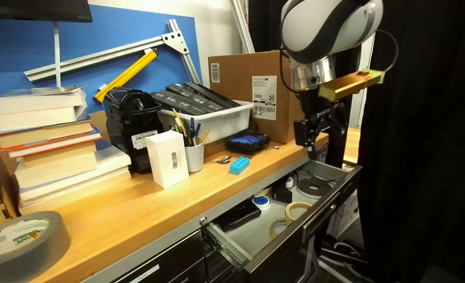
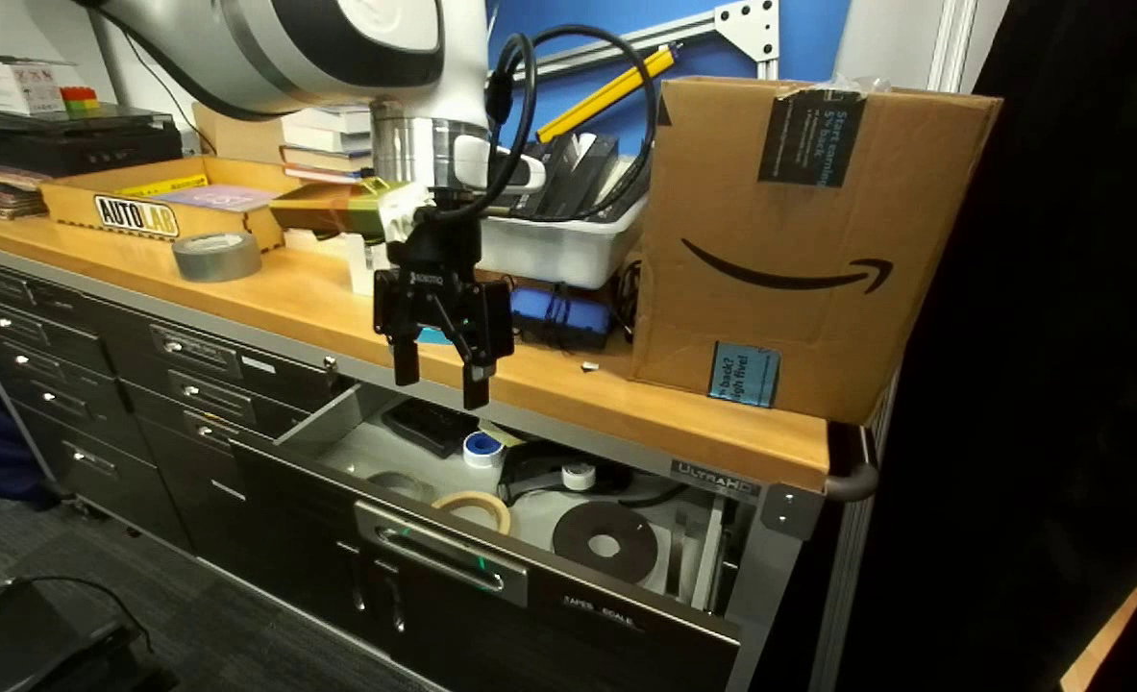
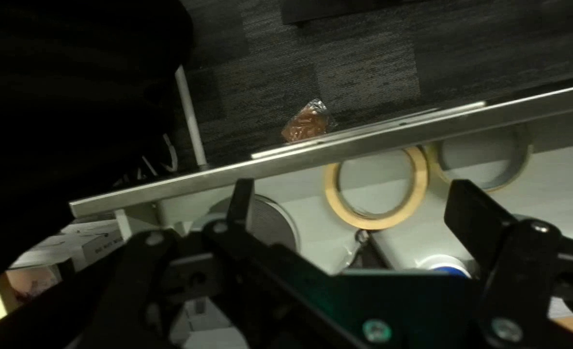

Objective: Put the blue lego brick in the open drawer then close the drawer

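The blue lego brick [image 1: 239,165] lies on the wooden bench top, near its front edge, beside a spoon. In an exterior view, a bit of the brick [image 2: 432,336] shows behind my gripper [image 2: 441,378]. The drawer [image 1: 304,220] is pulled out, with a dark front and grey inside; its front also shows in an exterior view [image 2: 284,490] and its top edge in the wrist view [image 3: 533,107]. My gripper is open and empty, pointing down above the drawer. In the wrist view the fingers [image 3: 351,194] are wide apart, with the drawer's contents below. The brick is out of the wrist view.
The drawer holds tape rolls [image 2: 477,509], a dark round roll [image 2: 606,541] and oddments. On the bench stand a white box [image 1: 167,159], a pen cup [image 1: 195,157], a dark-blue item [image 1: 248,141], a white bin [image 1: 220,125] and a large cardboard box [image 2: 808,259].
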`<state>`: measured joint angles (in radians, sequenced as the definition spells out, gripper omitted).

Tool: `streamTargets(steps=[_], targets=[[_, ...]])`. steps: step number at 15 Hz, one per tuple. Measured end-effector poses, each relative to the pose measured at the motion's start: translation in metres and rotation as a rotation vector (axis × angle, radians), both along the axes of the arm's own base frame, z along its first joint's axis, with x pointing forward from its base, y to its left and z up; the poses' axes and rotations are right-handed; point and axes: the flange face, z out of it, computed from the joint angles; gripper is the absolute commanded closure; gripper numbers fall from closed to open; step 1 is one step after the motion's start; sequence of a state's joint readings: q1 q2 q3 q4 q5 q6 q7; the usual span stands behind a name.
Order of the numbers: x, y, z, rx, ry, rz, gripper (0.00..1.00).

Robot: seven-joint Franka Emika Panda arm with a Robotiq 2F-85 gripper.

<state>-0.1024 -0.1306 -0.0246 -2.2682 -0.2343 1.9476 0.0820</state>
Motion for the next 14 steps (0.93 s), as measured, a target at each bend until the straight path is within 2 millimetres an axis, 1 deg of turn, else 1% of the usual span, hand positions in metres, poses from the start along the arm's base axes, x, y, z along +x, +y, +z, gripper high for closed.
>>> streamTargets(steps=[4,5,7,8,10,14], targets=[[0.038,0.072,-0.015,0.016,0.007,0.091,0.00],[0.046,0.087,-0.019,0.020,0.004,0.101,0.00],[0.061,0.110,-0.025,0.042,-0.012,0.093,0.00],[0.068,0.118,-0.027,0.056,-0.022,0.078,0.00],[0.080,0.129,-0.033,0.076,-0.037,0.044,0.00],[0.102,0.141,-0.042,0.105,-0.107,-0.053,0.00]])
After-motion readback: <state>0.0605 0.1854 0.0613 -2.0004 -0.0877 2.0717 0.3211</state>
